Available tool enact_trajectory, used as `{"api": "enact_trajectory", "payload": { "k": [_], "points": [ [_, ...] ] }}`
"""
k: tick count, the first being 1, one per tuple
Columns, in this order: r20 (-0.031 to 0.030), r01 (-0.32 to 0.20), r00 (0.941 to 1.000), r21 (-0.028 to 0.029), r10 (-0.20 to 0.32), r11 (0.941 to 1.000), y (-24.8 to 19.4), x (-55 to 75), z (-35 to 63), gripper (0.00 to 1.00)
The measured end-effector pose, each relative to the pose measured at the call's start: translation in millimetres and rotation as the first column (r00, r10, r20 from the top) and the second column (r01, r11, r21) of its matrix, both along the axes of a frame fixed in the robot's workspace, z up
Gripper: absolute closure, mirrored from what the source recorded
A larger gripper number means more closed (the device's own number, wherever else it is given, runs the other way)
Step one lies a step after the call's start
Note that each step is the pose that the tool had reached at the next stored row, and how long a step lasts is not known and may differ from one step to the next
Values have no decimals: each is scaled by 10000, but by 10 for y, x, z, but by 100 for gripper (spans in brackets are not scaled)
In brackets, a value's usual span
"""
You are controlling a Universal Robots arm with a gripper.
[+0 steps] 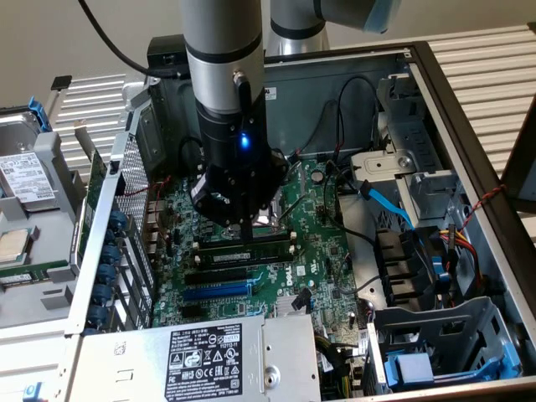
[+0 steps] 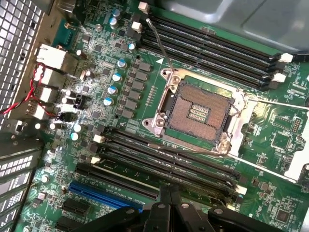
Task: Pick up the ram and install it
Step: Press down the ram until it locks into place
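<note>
Exterior view: open computer case [image 1: 469,126] lies on its side, green motherboard [image 1: 322,226] exposed, grey power supply [image 1: 209,352] at the near edge, pale wall behind. Arm descends vertically into the case; claw [image 1: 248,237] points straight down, fingers closed together, tips pressing on the ram [image 1: 243,249], which lies in a slot just beside the bare CPU socket [image 2: 203,111]. Wrist view: claw [image 2: 167,193] over the black slots
</note>
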State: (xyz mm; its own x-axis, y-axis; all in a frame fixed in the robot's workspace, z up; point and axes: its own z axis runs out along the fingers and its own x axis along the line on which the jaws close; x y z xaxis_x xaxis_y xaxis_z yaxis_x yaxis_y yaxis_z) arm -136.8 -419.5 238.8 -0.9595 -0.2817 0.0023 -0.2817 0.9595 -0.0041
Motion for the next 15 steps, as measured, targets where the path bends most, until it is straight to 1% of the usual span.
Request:
{"api": "enact_trajectory", "payload": {
  "k": [4, 7, 10, 14, 15],
  "points": [
    [19, 510, 9987, -21, -510, 9987, 0, 0, -8, 89],
    [21, 937, 9956, -25, -937, 9956, 0, 0, -9, 89],
    [21, 1400, 9902, -23, -1400, 9902, 0, 0, -10, 89],
    [22, 1984, 9801, -23, -1984, 9801, 0, 0, -10, 89],
    [23, 2078, 9782, -31, -2078, 9782, 0, 0, -9, 89]
  ]
}}
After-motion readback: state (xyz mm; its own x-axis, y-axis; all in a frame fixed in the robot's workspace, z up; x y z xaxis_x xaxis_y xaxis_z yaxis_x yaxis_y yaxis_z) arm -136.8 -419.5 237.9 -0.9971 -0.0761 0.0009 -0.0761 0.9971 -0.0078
